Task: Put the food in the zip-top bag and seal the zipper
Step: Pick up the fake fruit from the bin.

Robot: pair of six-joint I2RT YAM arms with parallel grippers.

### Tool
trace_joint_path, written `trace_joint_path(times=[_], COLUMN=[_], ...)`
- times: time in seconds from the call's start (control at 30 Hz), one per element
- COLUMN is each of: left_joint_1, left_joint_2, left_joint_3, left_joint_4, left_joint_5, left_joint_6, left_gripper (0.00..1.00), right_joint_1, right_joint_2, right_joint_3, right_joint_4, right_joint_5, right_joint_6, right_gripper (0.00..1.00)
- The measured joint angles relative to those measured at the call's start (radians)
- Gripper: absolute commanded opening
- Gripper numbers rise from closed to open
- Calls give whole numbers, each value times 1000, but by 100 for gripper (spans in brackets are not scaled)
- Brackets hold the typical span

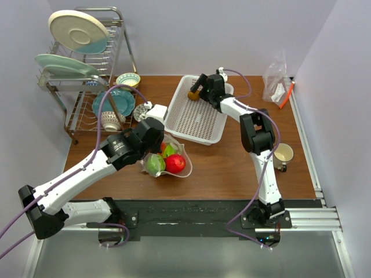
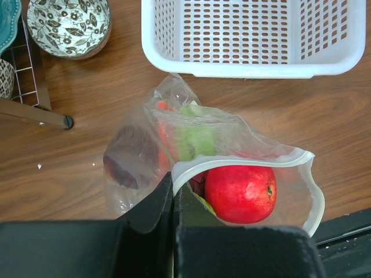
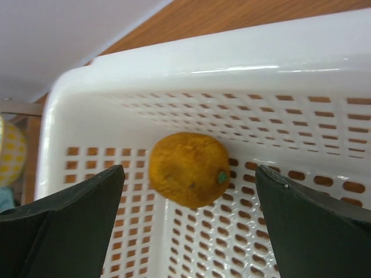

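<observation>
Left gripper (image 2: 173,190) pinches clear bag (image 2: 243,139) mouth; right gripper (image 3: 189,174) spread around dull orange (image 3: 185,165).

Counter (image 1: 232,168) crowded on the left, with open wood at the front right.
The right arm's fingers (image 3: 81,220) stand wide apart inside the white basket (image 1: 194,117), leaving clear gaps either side of the small orange (image 3: 188,169), which sits close to the basket's wall. The zip-top bag (image 2: 232,145) lies just in front of the basket, and a red apple (image 2: 240,194) fills much of its open mouth. The left arm's fingers (image 2: 151,214) pinch the rim's left end. A dish rack (image 1: 78,110) blocks the left side. Bare counter lies between the bag and the mug (image 1: 284,155).
</observation>
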Motion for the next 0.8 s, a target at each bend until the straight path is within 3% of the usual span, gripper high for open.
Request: trace_joint_path(times=[0.1,0.2,0.37,0.57,0.8], left_joint_1=[0,0,0,0,0], left_joint_2=[14,26,31,31,30], left_joint_3=[0,0,0,0,0], left_joint_4=[0,1,1,1,0], left_joint_5=[-4,-4,-4,-7,-8], left_joint_6=[0,0,1,1,0], left_gripper=[0,0,0,0,0], right_joint_1=[1,1,10,20,24], right_joint_2=[42,74,81,36,-154], right_joint_3=[45,82,84,13,-169], right_joint_4=[-23,-17,-5,23,16], right_joint_5=[5,0,-6,-6,-48], right_joint_6=[-11,-19,-29,-46,-96], right_gripper=[85,56,36,36,40])
